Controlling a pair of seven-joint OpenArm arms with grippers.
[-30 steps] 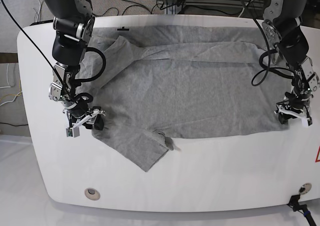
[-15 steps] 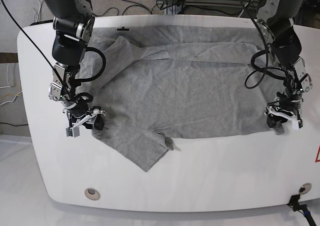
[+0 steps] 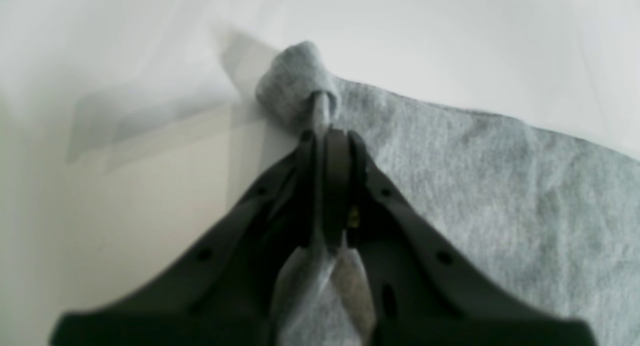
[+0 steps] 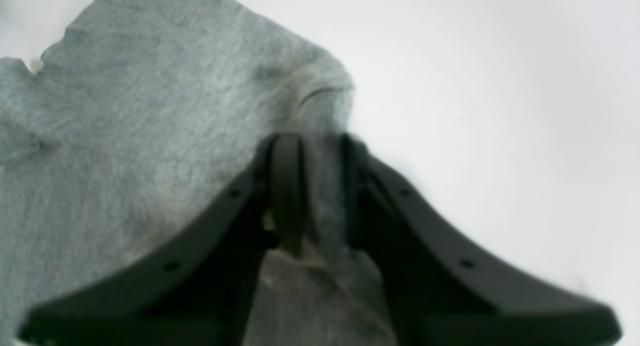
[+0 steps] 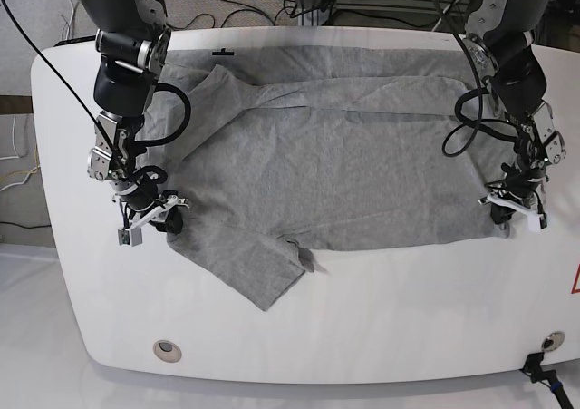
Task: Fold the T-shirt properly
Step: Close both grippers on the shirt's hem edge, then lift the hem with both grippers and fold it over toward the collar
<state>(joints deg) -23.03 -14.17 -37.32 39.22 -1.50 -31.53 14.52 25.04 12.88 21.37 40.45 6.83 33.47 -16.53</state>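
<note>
Two grippers on grey T-shirt (image 5: 335, 164)

The T-shirt (image 5: 353, 169) is showing a plain heather-grey, with paler and darker flecks mingling across it in the wrist views. The tabletop (image 5: 381, 327) is gleaming white, its tone turning greyish in shadow. Both the left gripper (image 3: 322, 141) and the right gripper (image 4: 322, 146) are appearing black, with small yellowish patches showing between their dark fingers. The arms (image 5: 122, 73) are displaying black, with whitish markings breaking up their lower parts.
</note>
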